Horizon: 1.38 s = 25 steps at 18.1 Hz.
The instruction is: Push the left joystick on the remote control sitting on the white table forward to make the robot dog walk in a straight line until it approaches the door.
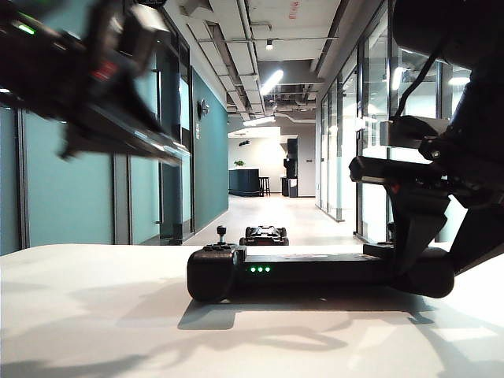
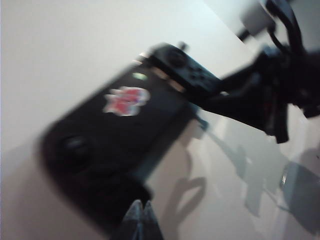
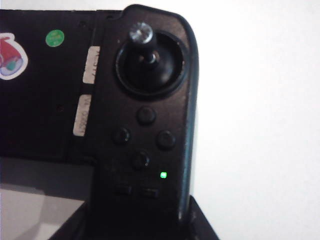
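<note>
Left claw: left gripper (image 2: 141,220) hangs above the white table (image 1: 94,315), up and to the left of the remote control (image 1: 315,272); its fingertips look pressed together, holding nothing.
Why so: closed tips make a single narrow point, which I judge suits nudging a stick.
Right claw: right gripper (image 1: 417,264) sits at the remote's right-hand handle, seemingly clamping it so the body won't slide; its jaws are visible in the left wrist view.
Left joystick: left joystick (image 1: 221,234) stands upright below and right of the left claw, untouched.
Robot dog: robot dog (image 1: 264,235) is on the corridor floor beyond the remote, well apart from both claws.
In the way: nothing between left claw and stick; the left wrist picture is blurred.
</note>
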Each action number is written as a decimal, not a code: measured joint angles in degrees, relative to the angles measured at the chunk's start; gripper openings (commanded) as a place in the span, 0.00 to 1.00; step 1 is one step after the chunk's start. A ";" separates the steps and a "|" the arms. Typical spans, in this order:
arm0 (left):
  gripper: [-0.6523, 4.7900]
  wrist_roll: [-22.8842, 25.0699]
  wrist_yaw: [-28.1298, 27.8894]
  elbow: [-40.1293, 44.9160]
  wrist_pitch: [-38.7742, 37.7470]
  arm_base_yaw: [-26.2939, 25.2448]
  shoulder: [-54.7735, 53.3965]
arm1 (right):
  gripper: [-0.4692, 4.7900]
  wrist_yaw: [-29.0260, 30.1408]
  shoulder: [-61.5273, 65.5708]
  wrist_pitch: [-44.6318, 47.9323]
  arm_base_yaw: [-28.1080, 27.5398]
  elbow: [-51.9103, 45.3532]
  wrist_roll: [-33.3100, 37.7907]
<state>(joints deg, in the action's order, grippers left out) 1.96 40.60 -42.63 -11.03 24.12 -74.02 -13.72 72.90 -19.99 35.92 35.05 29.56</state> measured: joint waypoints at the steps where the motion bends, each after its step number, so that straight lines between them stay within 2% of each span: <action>1: 0.11 0.00 0.02 0.00 1.70 1.79 -1.75 | 0.41 0.00 0.00 0.00 0.00 0.00 0.00; 2: 0.11 0.04 -0.57 0.00 3.54 3.30 -3.80 | 0.41 -0.02 0.00 -0.02 0.00 0.00 0.00; 3: 0.11 0.13 -3.98 0.00 4.39 5.03 -6.40 | 0.41 0.00 0.00 -0.02 0.02 0.00 0.00; 7: 0.11 0.13 -9.99 0.00 6.19 4.81 -9.97 | 0.41 -0.02 0.00 -0.02 0.00 -0.02 0.00; 18: 0.11 -3.21 -9.92 -0.02 16.48 4.94 -15.69 | 0.41 0.00 0.00 -0.04 0.00 -0.04 0.00; 25: 0.11 -4.39 -10.01 -0.04 18.18 4.92 -17.64 | 0.41 0.02 0.00 -0.04 0.00 -0.04 0.00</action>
<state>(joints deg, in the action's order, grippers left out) -2.44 30.59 -42.68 7.16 29.04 -91.66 -13.69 72.90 -20.03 35.92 35.00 29.56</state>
